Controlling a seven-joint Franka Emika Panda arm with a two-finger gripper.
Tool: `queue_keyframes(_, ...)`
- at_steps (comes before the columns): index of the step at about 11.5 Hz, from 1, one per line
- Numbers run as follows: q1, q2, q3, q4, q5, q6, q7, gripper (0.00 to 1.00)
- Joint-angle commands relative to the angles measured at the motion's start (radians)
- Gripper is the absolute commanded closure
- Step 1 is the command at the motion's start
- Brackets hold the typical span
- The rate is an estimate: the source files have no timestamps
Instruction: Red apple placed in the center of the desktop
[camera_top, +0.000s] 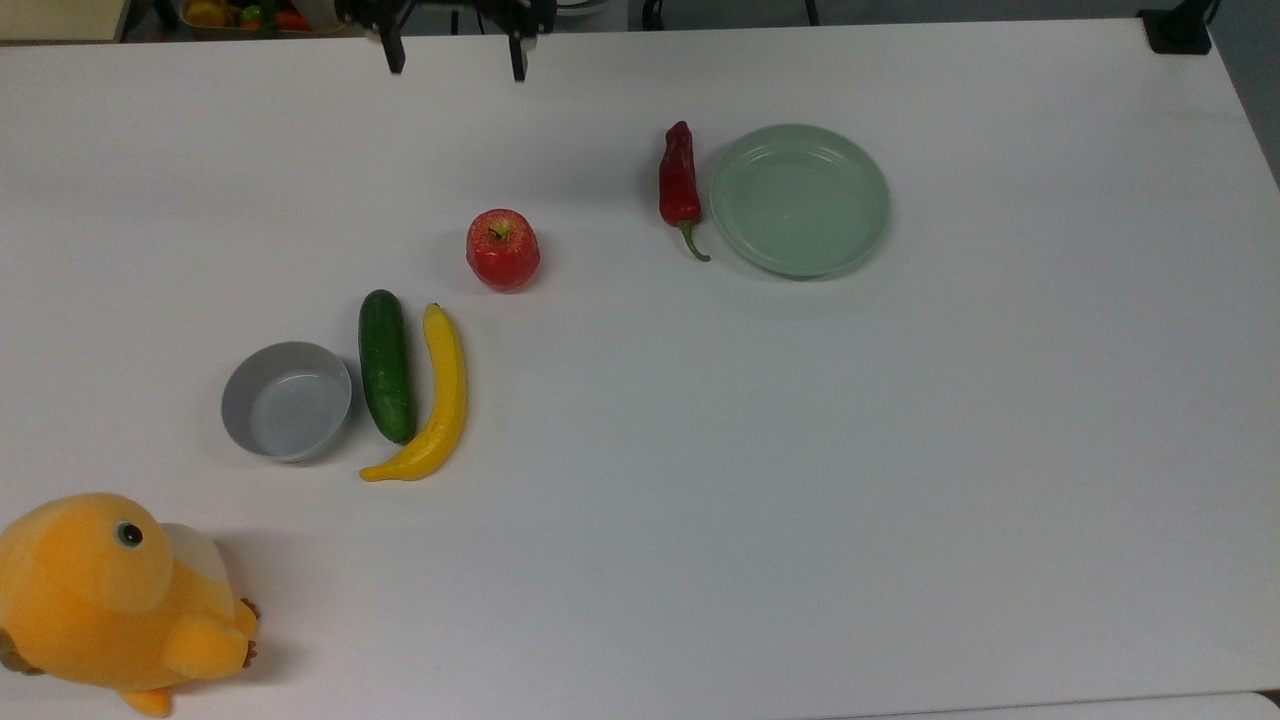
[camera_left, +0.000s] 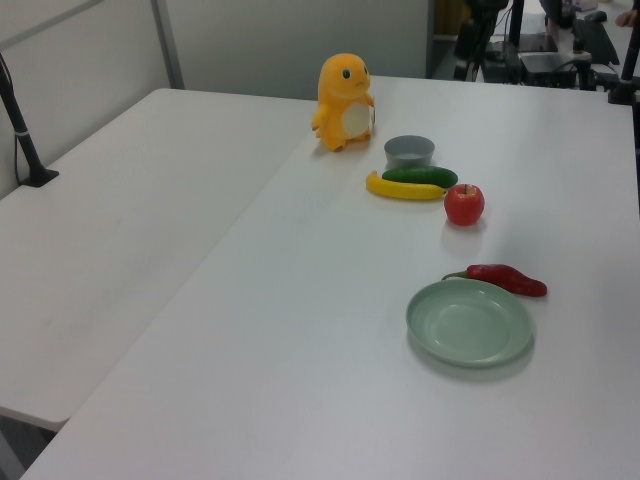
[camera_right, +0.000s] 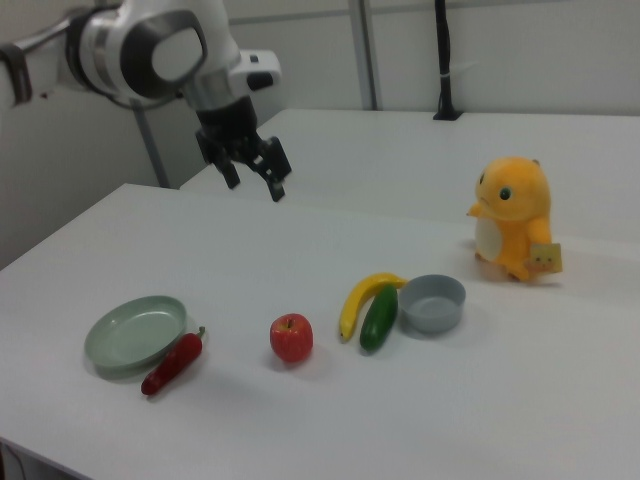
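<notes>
Upper middle of the top view: red apple (camera_top: 503, 249), standing alone on the white surface (camera_top: 800, 480), touching nothing. Green cucumber (camera_top: 386, 365) and yellow banana (camera_top: 434, 400) lie near it toward the lower left of the frame; red chili pepper (camera_top: 679, 186) and pale green plate (camera_top: 800, 198) sit to its right, well apart from it.

Gripper (camera_right: 254, 174): upper left of the right view, raised high over the surface and well clear of the apple. Fingers (camera_right: 274, 187) spread apart, holding nothing.

Step in hand, as I judge it: the apple sits released and I am backing the arm off. To do this well I lift straight away, brush no neighbouring item, and leave the fruit undisturbed. Its spot reads somewhat above and left of the frame's middle in the top view, so whether that counts as centre is arguable.

Orientation: apple upright, stem end and its yellow-green patch facing up. Near-round body, no marked long axis; stem-to-base axis stands vertical.
</notes>
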Motion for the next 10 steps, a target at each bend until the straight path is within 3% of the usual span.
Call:
queue_keyframes(1, -0.012, -0.005, 0.012, 0.094, 0.049, -0.181, 0.089, 0.0)
queue_keyframes(4, -0.054, -0.01, 0.069, 0.1, 0.043, -0.238, 0.045, 0.0)
queue_keyframes(8, -0.074, -0.005, 0.068, 0.077, 0.048, -0.157, -0.177, 0.0)
queue_keyframes(10, -0.074, -0.007, 0.068, 0.074, 0.045, -0.14, -0.173, 0.0)
